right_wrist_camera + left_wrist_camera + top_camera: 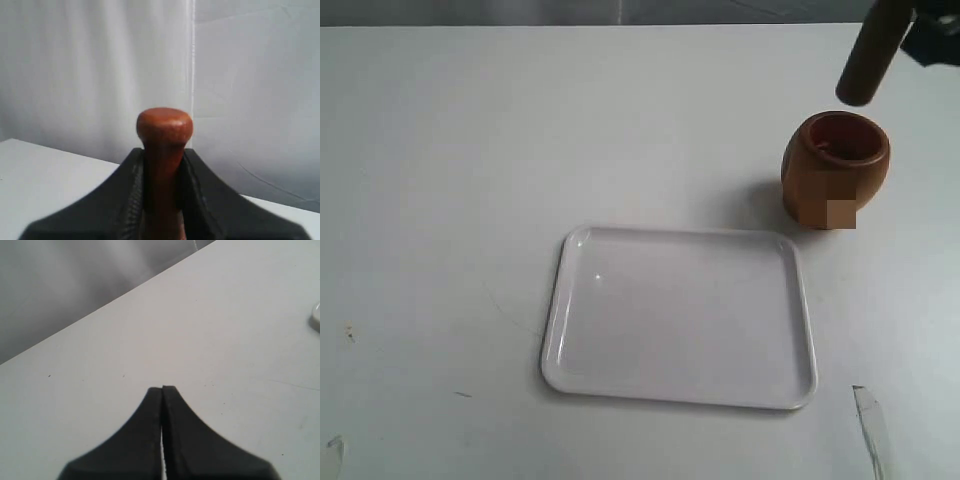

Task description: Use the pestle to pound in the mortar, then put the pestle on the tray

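Observation:
The mortar point(835, 165), a rounded light-brown wooden cup with a reddish inside, stands upright on the table at the right. Just above its far rim hangs the pestle point(873, 50), tilted, thick end down and clear of the mortar. My right gripper point(164, 152) is shut on the pestle's neck, with the small knob point(164, 127) sticking out past the fingertips. The white tray point(680, 315) lies flat in the middle, nearer than the mortar, with nothing on it. My left gripper point(162, 389) is shut on nothing, well above bare table; the exterior view does not show it.
The white table point(440, 180) runs to a far edge against a grey backdrop. A corner of the tray point(316, 315) shows at the edge of the left wrist view. Small specks mark the table at the left point(348, 333).

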Robot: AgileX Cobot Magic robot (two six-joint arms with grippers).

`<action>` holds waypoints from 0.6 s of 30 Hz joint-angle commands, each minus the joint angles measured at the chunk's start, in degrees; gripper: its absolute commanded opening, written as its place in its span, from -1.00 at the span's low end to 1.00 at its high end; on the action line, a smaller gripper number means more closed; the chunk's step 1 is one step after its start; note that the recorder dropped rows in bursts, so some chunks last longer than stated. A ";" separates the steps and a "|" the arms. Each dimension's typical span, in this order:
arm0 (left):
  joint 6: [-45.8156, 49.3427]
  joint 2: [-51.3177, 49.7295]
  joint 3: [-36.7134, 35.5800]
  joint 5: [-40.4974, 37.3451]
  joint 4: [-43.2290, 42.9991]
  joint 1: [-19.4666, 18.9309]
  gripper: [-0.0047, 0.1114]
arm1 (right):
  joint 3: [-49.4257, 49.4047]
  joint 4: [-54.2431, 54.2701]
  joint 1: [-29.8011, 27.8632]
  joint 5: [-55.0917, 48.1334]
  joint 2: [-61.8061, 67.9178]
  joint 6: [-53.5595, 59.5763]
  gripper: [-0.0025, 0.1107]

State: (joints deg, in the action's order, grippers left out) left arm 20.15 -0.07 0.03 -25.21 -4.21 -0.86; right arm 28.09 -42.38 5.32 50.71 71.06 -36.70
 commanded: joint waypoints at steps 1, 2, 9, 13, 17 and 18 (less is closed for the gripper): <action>-0.47 0.07 -0.03 0.17 0.42 0.44 -0.92 | -6.18 11.99 -0.16 8.48 0.89 14.40 -0.96; -0.47 0.07 -0.03 0.17 0.42 0.44 -0.92 | -7.41 14.61 -0.16 10.58 1.66 15.93 -0.96; -0.47 0.07 -0.03 0.17 0.42 0.44 -0.92 | -7.62 19.03 -0.16 19.26 15.82 20.08 -0.96; -0.47 0.07 -0.03 0.17 0.42 0.44 -0.92 | -3.86 18.09 -0.16 19.26 24.96 20.38 -0.96; -0.47 0.07 -0.03 0.17 0.42 0.44 -0.92 | -2.25 16.24 -0.16 19.26 30.03 21.62 -0.96; -0.47 0.07 -0.03 0.17 0.42 0.44 -0.92 | -2.25 16.24 -0.16 19.26 31.17 22.36 -0.96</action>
State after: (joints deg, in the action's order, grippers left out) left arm 20.15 -0.07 0.03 -25.21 -4.21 -0.86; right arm 25.30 -25.05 5.32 68.56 99.73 -16.32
